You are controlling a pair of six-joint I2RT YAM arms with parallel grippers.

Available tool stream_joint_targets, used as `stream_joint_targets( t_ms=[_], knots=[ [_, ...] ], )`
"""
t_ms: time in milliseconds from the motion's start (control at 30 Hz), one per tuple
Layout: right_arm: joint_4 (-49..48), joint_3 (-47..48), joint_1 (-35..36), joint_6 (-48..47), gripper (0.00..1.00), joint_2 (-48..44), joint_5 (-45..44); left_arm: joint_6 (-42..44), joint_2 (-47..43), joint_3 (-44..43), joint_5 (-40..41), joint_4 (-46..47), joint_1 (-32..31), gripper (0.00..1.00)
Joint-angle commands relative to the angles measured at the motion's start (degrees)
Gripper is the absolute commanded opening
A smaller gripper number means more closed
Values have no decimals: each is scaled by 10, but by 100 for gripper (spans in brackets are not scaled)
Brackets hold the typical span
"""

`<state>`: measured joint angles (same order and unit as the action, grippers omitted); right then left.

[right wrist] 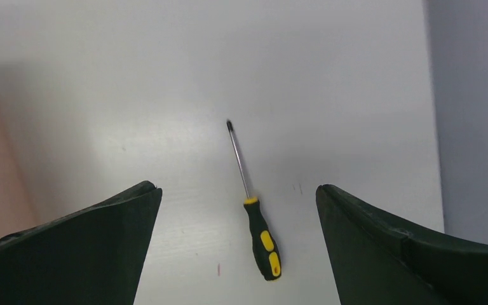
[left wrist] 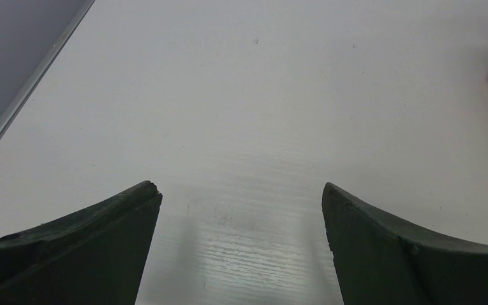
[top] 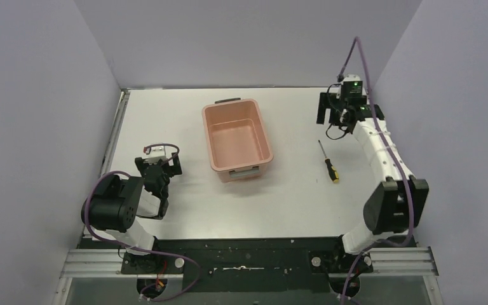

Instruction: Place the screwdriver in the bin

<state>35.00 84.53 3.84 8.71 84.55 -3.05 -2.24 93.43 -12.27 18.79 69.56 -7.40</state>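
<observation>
Screwdriver (right wrist: 254,210): small, slim, thin dark metal shaft, black handle with yellow inlays. It lies flat on the white table (top: 292,203) between the bin and the right edge, tip toward the far edge, untouched.

Bin (top: 238,141): rectangular salmon-pink plastic tub, grey end handles, mid-table, empty.

Right gripper (right wrist: 238,189): jaws spread wide, holding nothing, poised above the tool's far end.

Left gripper (left wrist: 241,187): jaws spread, idle near the left edge.

Step, as judged: approach before the grasp. Next move calls for descending astride the handle and closing.
</observation>
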Motion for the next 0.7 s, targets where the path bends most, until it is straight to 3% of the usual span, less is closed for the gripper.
stream_joint_targets(
  t_ms=[0,200,300,367,500,567,667],
  knots=[
    [120,-28,-24,-46,100,105,5,7,-12,-15,-14,12,4,97],
    [54,-120,-37,-55,98,185,26,8,-12,-15,-14,11,4,97],
    [37,-156,-52,-55,88,208,26,8,-12,-15,-13,11,4,97],
    [31,-173,-53,-55,74,220,26,8,-12,-15,-14,12,4,97],
    [37,-161,-55,-67,22,234,-2,8,-12,-15,-15,11,5,97],
    [66,-117,-54,-80,4,237,-14,8,-12,-15,-15,11,4,97],
    [131,-33,-54,-83,0,222,-26,8,-12,-15,-14,11,4,97]
  ],
)
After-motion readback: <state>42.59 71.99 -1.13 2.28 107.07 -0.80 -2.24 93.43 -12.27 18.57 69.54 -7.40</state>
